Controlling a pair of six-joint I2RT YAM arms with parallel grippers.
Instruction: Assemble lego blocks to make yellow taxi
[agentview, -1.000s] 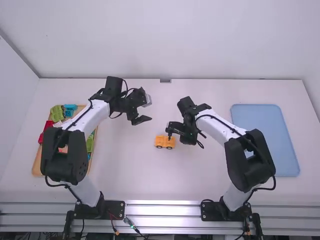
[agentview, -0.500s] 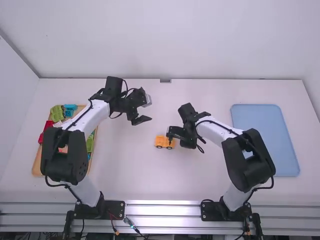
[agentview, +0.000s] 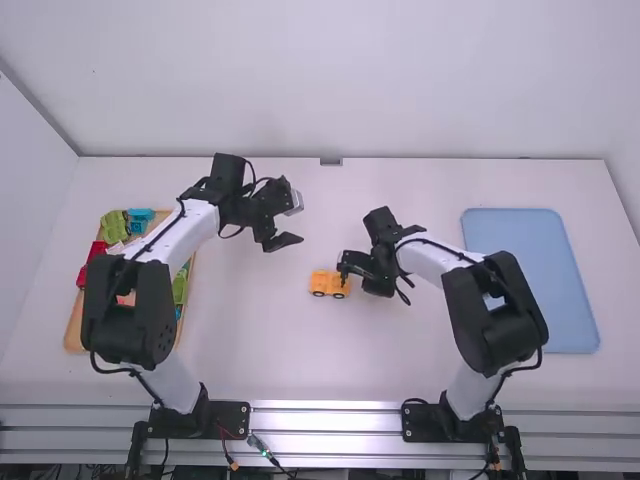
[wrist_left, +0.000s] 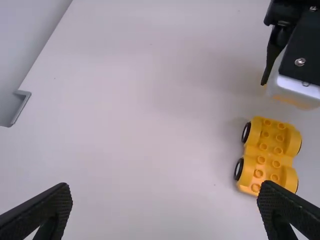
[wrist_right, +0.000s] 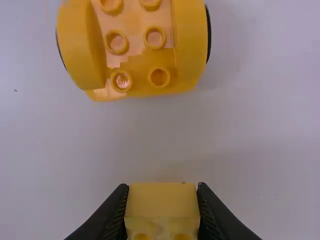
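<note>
Near the middle of the table stands the yellow car base (agentview: 330, 284), wheels down; its studded top faces up in the left wrist view (wrist_left: 270, 155). My right gripper (agentview: 345, 268) is at the base's right end in the high view. In the right wrist view my right gripper (wrist_right: 162, 210) is shut on a yellow block (wrist_right: 162, 202), held apart from the car base (wrist_right: 140, 50). Up and left of the base, my left gripper (agentview: 284, 240) hangs over the table, and in its wrist view the left gripper (wrist_left: 165, 205) is open with nothing between its fingers.
At the left, a wooden tray (agentview: 76, 332) with green, blue and red blocks lies partly under the left arm. A blue tray (agentview: 535, 260) lies at the right, beside the right arm. A grey bracket (agentview: 330, 161) sits at the table's back edge.
The right gripper has shifted slightly to the right in the high view and its arm has folded back a little. The left arm and the car base have kept still.
</note>
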